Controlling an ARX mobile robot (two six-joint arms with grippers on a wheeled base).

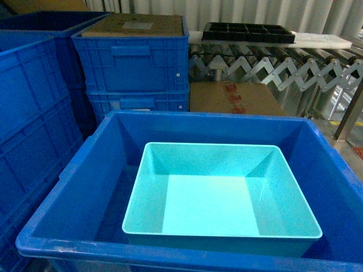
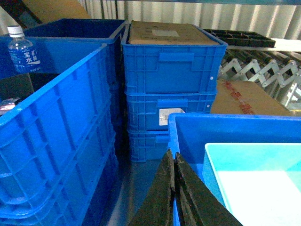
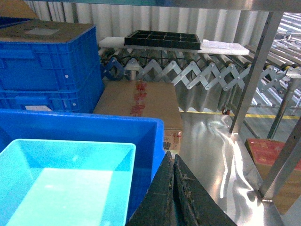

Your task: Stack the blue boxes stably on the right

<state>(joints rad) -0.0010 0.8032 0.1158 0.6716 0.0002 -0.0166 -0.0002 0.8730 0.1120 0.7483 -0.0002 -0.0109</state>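
A light-turquoise tub [image 1: 215,192] sits inside a larger, deeper royal-blue tub [image 1: 85,170], close in front of me and a little right of its middle. Both tubs also show in the left wrist view, turquoise tub [image 2: 256,179] within royal-blue tub [image 2: 188,136], and in the right wrist view, turquoise tub [image 3: 61,183] within royal-blue tub [image 3: 141,141]. My left gripper [image 2: 173,155] is shut and empty, low at the royal-blue tub's left wall. My right gripper [image 3: 171,156] is shut and empty beside that tub's right wall. Neither gripper shows in the head view.
Ribbed dark-blue crates [image 1: 133,68] stack behind, topped with cardboard, and more crates [image 1: 28,124] stand at left. A water bottle [image 2: 21,49] sits in a left crate. A cardboard box [image 3: 138,101] and a roller conveyor [image 1: 272,65] with a black tray [image 1: 248,31] lie behind right.
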